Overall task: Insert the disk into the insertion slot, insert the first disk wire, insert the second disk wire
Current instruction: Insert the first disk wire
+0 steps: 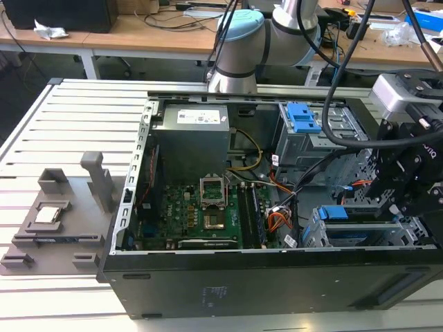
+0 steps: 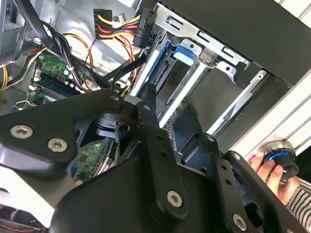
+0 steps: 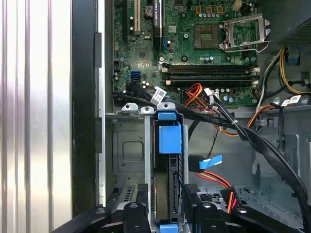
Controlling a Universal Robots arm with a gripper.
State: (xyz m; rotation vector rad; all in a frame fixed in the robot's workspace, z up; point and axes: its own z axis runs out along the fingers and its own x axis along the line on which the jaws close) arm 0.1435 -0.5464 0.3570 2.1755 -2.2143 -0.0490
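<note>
Noted open computer case on slatted metal bench, cluttered desks behind; gripper above disk seated in slot, jaws parted, empty.

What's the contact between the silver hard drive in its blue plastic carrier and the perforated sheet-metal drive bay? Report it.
Touching. In the first wrist view the silver hard drive sits inside the drive bay, its blue carrier held between the metal rails.

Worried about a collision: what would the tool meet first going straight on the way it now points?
Probably the disk, seated in the insertion slot right ahead of the tool; depth is unclear, so they may be touching.
</note>
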